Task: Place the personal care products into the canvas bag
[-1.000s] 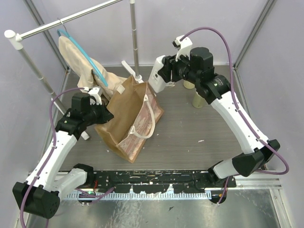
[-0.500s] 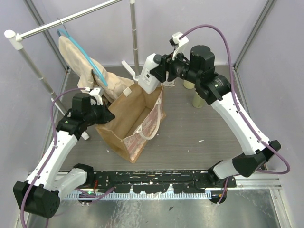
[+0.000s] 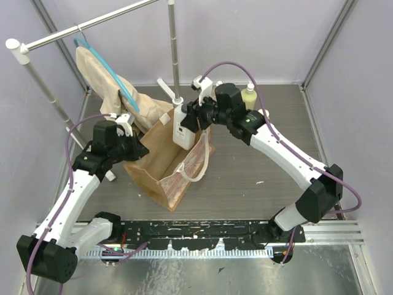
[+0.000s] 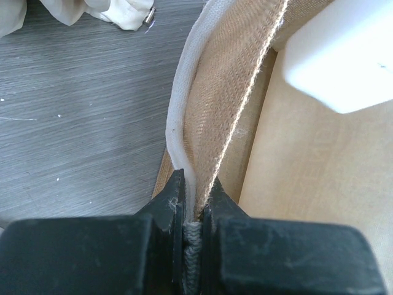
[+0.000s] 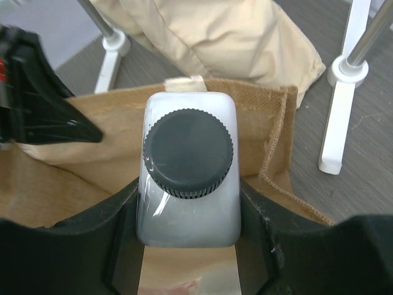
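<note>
The canvas bag [image 3: 161,165] stands open left of centre. My left gripper [image 3: 139,148] is shut on its left rim and cream strap [image 4: 182,104]. My right gripper [image 3: 191,117] is shut on the tall white bottle [image 3: 182,128] with the black cap [image 5: 188,153], holding it upright in the bag's mouth. The right wrist view shows the bottle [image 5: 188,212] between both fingers, with the bag's wall [image 5: 270,117] around it. In the left wrist view the bottle's bottom [image 4: 344,55] hangs inside the bag. One yellow-green bottle [image 3: 248,96] stands at the back. The other bottles are hidden.
A beige garment [image 3: 107,80] on a blue hanger [image 3: 123,92] hangs from a metal rack [image 3: 174,55] behind the bag. The rack's white feet [image 5: 339,117] and the garment's end [image 5: 227,37] lie just beyond the bag. Walls close in on both sides.
My right arm has swung left and down, carrying the white bottle from behind the bag into its mouth. The bag has been pulled open wider. My left gripper has kept its hold.
</note>
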Tool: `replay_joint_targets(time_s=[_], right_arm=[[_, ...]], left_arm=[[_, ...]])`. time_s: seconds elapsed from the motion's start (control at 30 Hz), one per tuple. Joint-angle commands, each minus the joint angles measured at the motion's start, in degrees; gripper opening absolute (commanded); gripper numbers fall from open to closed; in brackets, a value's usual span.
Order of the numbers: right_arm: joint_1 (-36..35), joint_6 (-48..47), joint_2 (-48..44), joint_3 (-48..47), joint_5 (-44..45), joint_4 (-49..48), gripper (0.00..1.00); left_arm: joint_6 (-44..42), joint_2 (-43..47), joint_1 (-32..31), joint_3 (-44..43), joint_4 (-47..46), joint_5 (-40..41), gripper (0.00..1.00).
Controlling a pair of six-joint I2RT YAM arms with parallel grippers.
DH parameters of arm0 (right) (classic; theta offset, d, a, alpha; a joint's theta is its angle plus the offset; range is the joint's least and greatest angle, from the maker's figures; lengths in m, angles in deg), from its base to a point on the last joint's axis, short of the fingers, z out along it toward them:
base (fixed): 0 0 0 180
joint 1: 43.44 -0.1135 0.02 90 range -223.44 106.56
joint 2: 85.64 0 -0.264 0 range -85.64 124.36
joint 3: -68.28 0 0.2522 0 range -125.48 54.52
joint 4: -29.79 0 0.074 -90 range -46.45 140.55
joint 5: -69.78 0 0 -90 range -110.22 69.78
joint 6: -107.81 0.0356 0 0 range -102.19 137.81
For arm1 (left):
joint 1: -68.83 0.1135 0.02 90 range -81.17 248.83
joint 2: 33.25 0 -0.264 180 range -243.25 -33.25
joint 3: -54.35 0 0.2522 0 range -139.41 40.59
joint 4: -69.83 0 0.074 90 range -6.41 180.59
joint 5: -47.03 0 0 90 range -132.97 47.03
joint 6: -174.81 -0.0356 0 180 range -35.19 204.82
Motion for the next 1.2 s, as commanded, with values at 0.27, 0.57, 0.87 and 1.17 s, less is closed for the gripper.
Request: replay_joint_targets(time_s=[0.27,0.57,0.87,1.17], right_arm=[[0.29,-7.48,2.48,5.27,1.52,-20.39,0.00],[0.41,-11.91,4.91,8.99,4.67,-25.54,0.00],[0.41,-13.20,7.33,12.70,6.09,-29.34,0.00],[0.43,-13.60,9.21,16.79,7.14,-33.13,0.00]], left_arm=[[-0.35,1.83,-0.15,0.36,2.00,-1.02,0.00],[-0.41,1.69,-0.20,0.76,1.97,-1.49,0.00],[-0.41,2.09,-0.23,0.78,1.96,-1.73,0.00],[-0.51,1.88,-0.21,0.89,1.99,-2.03,0.00]])
